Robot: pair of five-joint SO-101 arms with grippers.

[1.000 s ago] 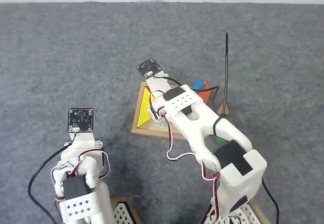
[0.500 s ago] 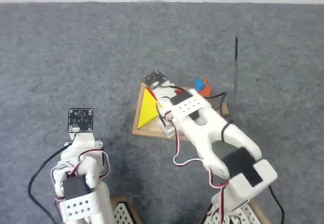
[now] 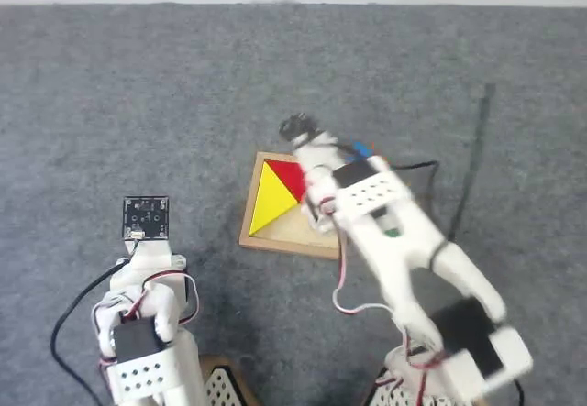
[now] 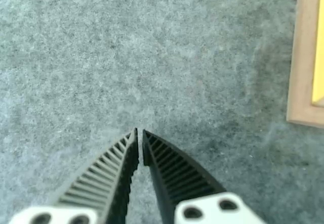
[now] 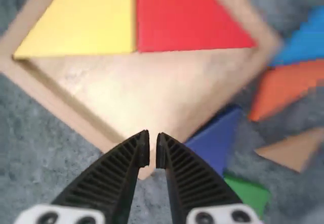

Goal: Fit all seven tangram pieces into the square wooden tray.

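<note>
The square wooden tray (image 3: 286,230) lies at mid-table. In it a yellow triangle (image 3: 267,203) and a red triangle (image 3: 289,177) lie side by side in the far-left half. In the right wrist view my right gripper (image 5: 152,146) is shut and holds nothing. It hovers over the tray's edge (image 5: 76,115), with the yellow triangle (image 5: 86,24) and red triangle (image 5: 182,19) beyond the bare floor (image 5: 131,87). Loose pieces lie outside: dark blue (image 5: 215,138), green (image 5: 248,193), orange (image 5: 288,85), light blue (image 5: 304,37), tan (image 5: 288,150). My left gripper (image 4: 140,132) is shut over carpet.
Grey carpet covers the table. The right arm (image 3: 385,223) crosses the tray's right side and hides most loose pieces in the high view. A black cable (image 3: 472,163) runs at the right. The left arm (image 3: 147,310) sits at the near left, with the tray's edge (image 4: 304,57) off to its side.
The right arm has swung to the right and drawn back, uncovering the red triangle lying next to the yellow one in the tray. The black cable moved right with it. The left arm kept still.
</note>
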